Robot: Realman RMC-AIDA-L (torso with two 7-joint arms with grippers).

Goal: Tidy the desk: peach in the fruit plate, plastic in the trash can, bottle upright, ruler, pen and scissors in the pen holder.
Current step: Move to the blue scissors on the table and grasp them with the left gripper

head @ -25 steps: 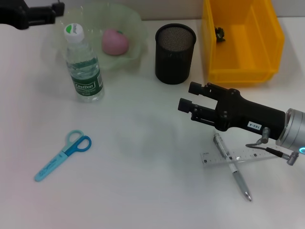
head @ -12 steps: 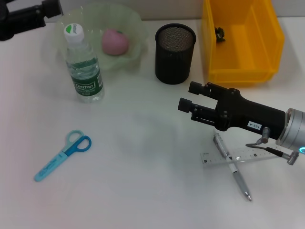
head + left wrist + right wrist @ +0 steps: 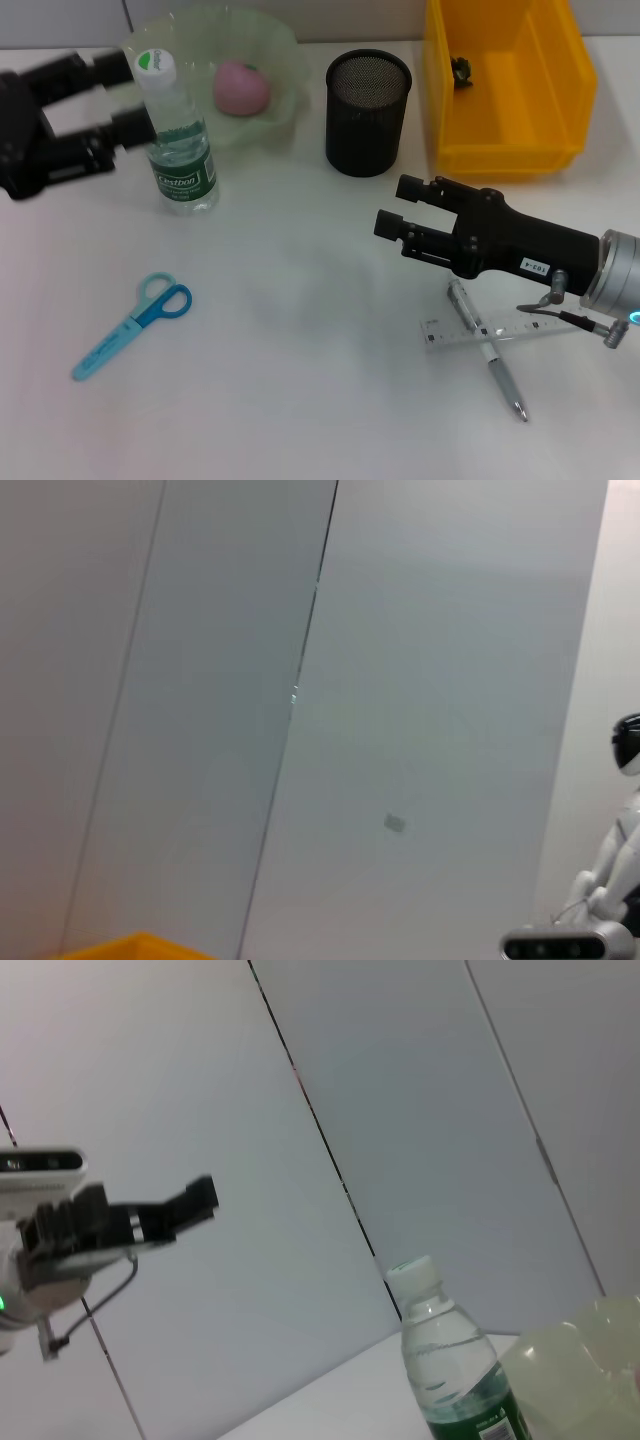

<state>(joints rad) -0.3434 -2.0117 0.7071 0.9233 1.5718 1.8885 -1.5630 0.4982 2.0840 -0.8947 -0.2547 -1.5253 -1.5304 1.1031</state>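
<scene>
Pen (image 3: 487, 347) lying across ruler (image 3: 500, 328) beneath open right hand (image 3: 394, 205); open left hand (image 3: 118, 95) hovering beside upright bottle (image 3: 175, 135).

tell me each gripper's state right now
left gripper: open, empty, beside the bottle.
right gripper: open, empty, above the desk.

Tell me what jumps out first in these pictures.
The yellow bin at the far right of the desk grabs the eye. Next, the open left end effector beside the upright bottle, and the open right end effector above the crossed pen and ruler.
</scene>
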